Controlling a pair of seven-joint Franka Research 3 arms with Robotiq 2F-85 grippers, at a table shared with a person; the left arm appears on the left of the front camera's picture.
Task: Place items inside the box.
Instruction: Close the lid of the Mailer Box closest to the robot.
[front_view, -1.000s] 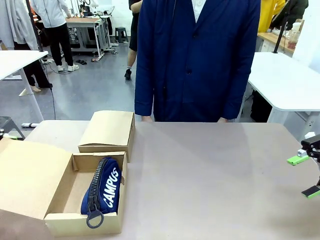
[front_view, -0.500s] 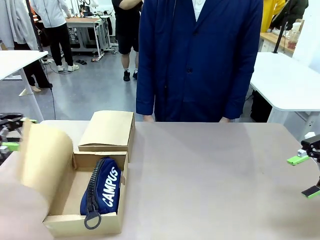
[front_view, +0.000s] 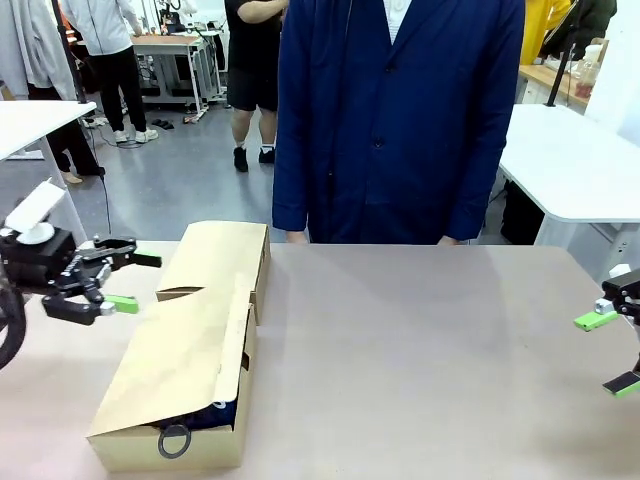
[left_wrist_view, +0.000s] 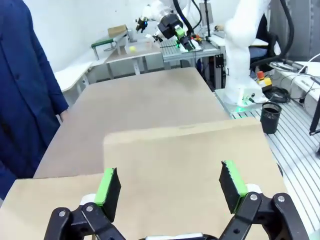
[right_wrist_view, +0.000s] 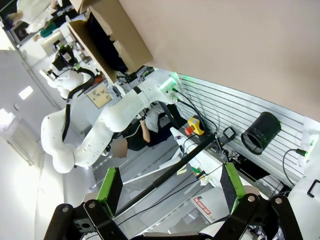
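While I watch from the front camera, my left gripper (front_view: 118, 282) hangs well above the bench near its left edge, reaching in level from the left with its green-padded jaws spread apart and nothing between them. Its fingers point toward the brown cardboard box (front_view: 170, 447) at the near left corner. That box's big brown flap (front_view: 180, 350) now lies slanted down over the opening, and my left wrist camera looks straight onto the flap (left_wrist_view: 185, 170), the gripper (left_wrist_view: 170, 186) released just above it.

Under the flap's near edge I can make out a dark blue sliver of the navy zip pencil pouch (front_view: 205, 417) inside the box, its ring-shaped zip pull (front_view: 174, 441) hanging over the front wall.

My right gripper (front_view: 617, 350) sits at the bench's far right edge, jaws wide and empty.

Across the far edge stands a person in a long navy coat (front_view: 395, 120), close against the bench. From the box to the right edge the beige bench top (front_view: 420, 350) is bare, open room.
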